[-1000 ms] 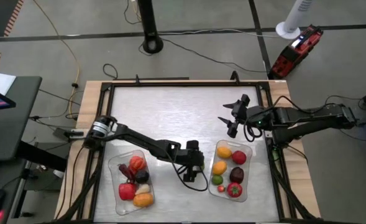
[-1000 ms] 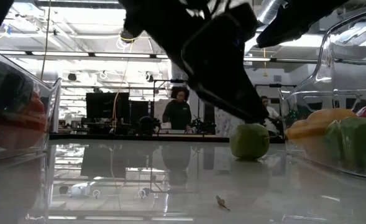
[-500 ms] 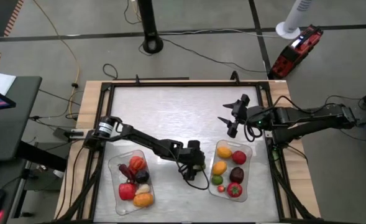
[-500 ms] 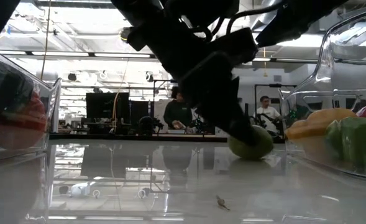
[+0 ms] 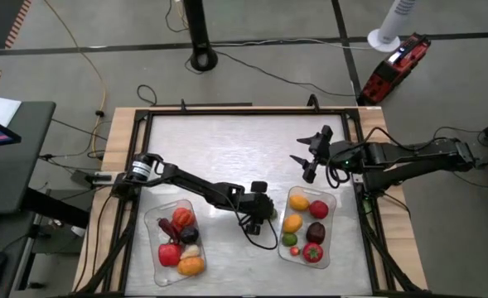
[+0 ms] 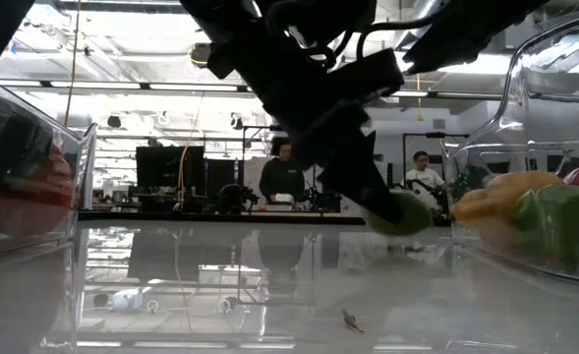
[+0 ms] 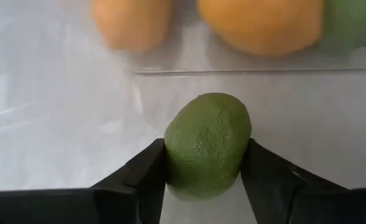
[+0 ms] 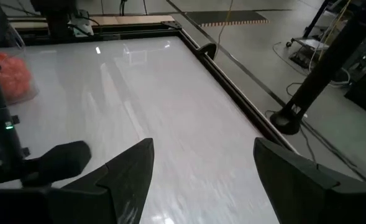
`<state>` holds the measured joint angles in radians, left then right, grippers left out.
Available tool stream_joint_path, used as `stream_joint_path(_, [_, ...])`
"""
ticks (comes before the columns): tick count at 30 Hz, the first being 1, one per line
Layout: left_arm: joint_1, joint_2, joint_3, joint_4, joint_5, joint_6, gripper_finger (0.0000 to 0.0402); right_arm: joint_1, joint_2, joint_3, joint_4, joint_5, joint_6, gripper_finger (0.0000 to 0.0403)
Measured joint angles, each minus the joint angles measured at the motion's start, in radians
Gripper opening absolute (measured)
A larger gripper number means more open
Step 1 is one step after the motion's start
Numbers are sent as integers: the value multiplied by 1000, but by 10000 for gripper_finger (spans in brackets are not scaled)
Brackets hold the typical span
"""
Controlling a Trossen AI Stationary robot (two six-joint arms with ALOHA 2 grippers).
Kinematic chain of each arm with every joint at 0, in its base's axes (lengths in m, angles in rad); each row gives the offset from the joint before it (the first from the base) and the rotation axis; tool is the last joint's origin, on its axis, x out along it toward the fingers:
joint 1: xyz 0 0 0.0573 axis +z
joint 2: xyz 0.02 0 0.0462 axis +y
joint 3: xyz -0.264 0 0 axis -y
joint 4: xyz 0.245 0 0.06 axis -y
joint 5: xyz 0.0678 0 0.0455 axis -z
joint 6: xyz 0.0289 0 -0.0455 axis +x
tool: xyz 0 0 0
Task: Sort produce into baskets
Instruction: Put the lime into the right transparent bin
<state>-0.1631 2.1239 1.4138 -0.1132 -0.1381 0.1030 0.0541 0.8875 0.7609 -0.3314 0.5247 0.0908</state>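
Note:
A green lime (image 7: 207,143) sits between the fingers of my left gripper (image 5: 264,212), just left of the right clear tray (image 5: 308,248); it also shows in the low view (image 6: 399,211). That tray holds yellow, orange, green, dark red and red pieces. The left clear tray (image 5: 162,263) holds red, orange, dark and pale pieces. My right gripper (image 5: 304,160) is open and empty above the table, beyond the right tray. My left gripper pinches the lime's two sides (image 7: 170,155) between its two fingers (image 7: 146,177). The fingers slant down from the table's left. In the low view the lime is tilted and appears just clear of the table.
The two trays stand near the table's near edge, with bare table between them and beyond them. A raised dark frame (image 5: 244,109) rims the table. People and desks show in the room behind.
My left gripper has moved toward the right tray and closed on the lime. The lime has gone from resting on the table to tilted and slightly raised.

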Motion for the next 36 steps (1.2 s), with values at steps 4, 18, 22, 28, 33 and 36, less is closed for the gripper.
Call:
stream_joint_path(4, [18, -38, 0, -59, -38, 23, 165, 37, 9, 0, 1, 0, 33, 301])
stream_joint_path(18, [32, -138, 9, 15, -43, 113, 165, 159, 24, 61, -56, 133, 86, 301])
stream_joint_path(22, [22, -138, 19, 114, 17, 83, 165, 148, 24, 61, -95, 134, 111, 301])
stream_joint_path(28, [-2, -124, 20, 292, 74, 92, 165, 139, 24, 61, -108, 135, 112, 301])
stream_joint_path(33, [-6, -51, 37, 377, 86, 49, 165, 140, 24, 61, -92, 135, 95, 301])
stream_joint_path(36, [-5, -9, 67, 381, 79, 46, 167, 140, 24, 61, -97, 135, 86, 301])
